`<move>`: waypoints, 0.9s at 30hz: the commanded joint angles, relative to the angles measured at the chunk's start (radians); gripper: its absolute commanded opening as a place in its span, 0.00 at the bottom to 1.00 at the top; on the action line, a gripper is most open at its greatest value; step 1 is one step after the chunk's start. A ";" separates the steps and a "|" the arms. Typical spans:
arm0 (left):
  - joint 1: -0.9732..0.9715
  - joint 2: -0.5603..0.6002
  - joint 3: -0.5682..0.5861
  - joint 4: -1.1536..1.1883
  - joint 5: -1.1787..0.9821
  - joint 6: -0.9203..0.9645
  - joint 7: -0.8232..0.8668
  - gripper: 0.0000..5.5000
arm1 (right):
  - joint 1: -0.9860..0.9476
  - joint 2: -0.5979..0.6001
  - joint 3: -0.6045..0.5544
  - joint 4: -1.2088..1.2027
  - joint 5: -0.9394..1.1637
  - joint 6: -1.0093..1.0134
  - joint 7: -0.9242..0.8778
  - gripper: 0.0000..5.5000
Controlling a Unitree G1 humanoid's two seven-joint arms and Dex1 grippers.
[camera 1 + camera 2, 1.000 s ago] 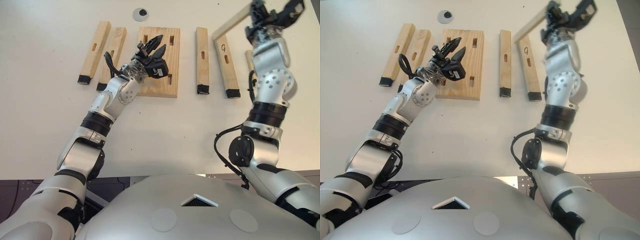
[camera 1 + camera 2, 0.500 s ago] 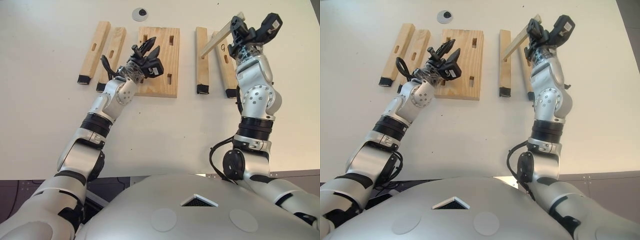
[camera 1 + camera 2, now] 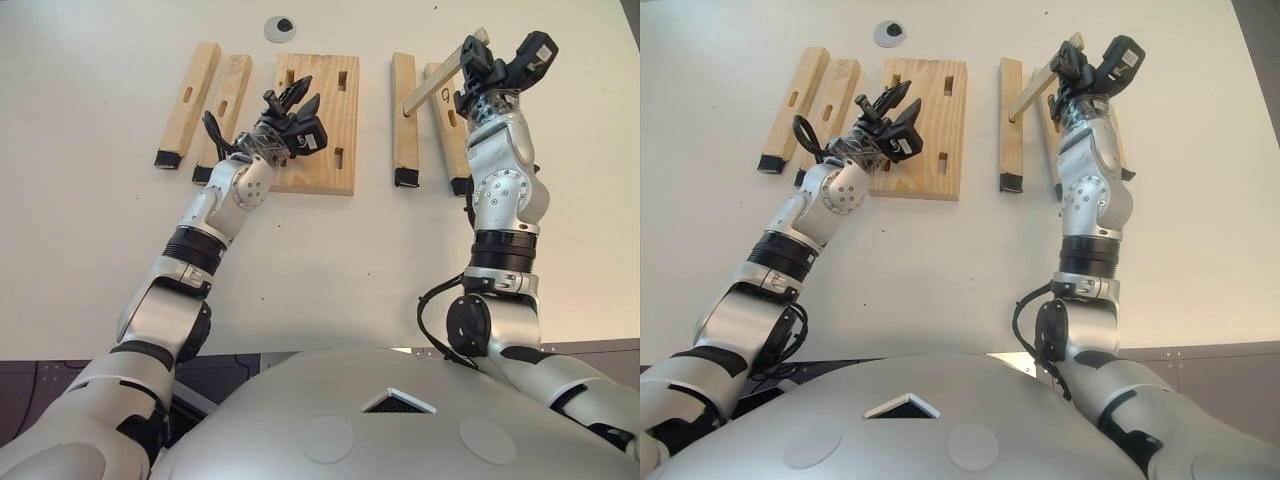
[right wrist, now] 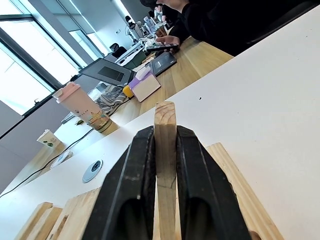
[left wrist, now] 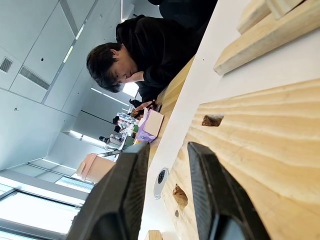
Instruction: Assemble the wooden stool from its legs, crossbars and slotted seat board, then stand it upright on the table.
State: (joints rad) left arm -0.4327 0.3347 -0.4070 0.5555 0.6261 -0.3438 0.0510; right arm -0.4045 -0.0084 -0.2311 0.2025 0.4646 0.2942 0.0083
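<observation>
Pinching crossbar [image 3: 432,88] aloft in right claw [image 3: 474,62] over a slotted leg [image 3: 404,140], seemingly to aim its end, with left claw [image 3: 298,96] spread over board [image 3: 336,152], perhaps to steady it.

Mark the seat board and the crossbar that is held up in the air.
seat board [image 3: 328,120]: left eye view, bare wood between its slots.
crossbar [image 3: 432,87]: left eye view, middle of its free, unheld stretch.
</observation>
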 commanded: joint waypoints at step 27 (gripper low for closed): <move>0.012 0.003 0.023 -0.005 -0.020 0.016 0.001 0.24 | 0.239 -0.176 0.211 0.001 -0.338 -0.096 0.216 0.07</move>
State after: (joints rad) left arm -0.4264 0.3362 -0.3908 0.5541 0.6087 -0.3397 0.0511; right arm -0.2115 -0.1726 -0.0230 0.1391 0.1219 0.0820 0.2096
